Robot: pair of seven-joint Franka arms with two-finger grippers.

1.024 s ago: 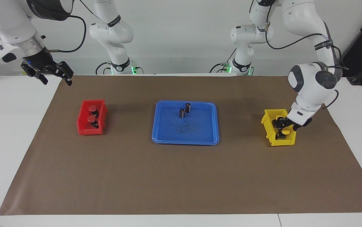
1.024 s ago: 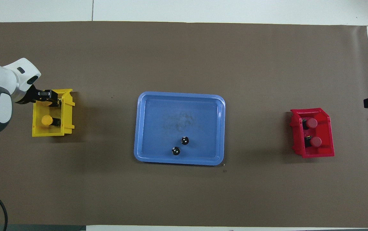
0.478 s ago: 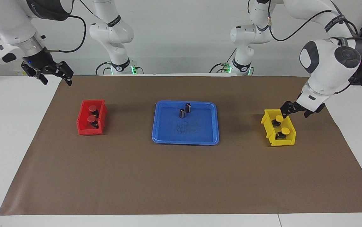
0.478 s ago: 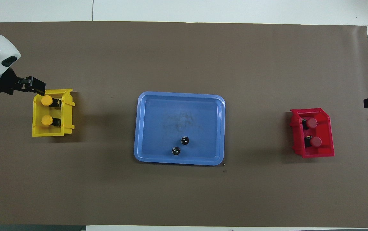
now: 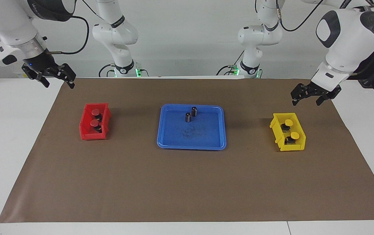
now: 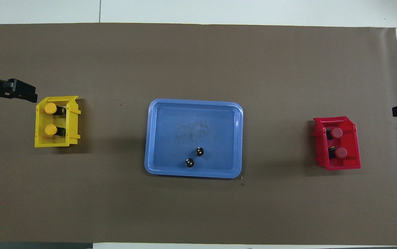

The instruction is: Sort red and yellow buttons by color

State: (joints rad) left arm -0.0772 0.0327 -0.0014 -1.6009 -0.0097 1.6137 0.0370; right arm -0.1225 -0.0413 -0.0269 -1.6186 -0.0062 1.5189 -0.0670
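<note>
Two yellow buttons (image 5: 288,122) (image 6: 50,108) lie in the yellow bin (image 5: 283,115) (image 6: 39,121). Two red buttons (image 5: 95,112) (image 6: 336,132) lie in the red bin (image 5: 84,127) (image 6: 357,148). My left gripper (image 5: 306,99) hangs open and empty above the brown mat, just off the yellow bin's corner and well clear of it. My right gripper (image 5: 59,83) waits open and empty, raised over the mat's edge at the right arm's end.
A blue tray (image 5: 191,147) (image 6: 193,174) sits mid-table between the bins. Two dark capless cylinders (image 5: 194,111) (image 6: 199,151) stand upright in it, toward its edge nearer the robots. A brown mat (image 5: 187,182) covers the white table.
My left gripper opened inside the yellow bin, left a yellow button there, then rose up and away from the bin. The right arm stayed still.
</note>
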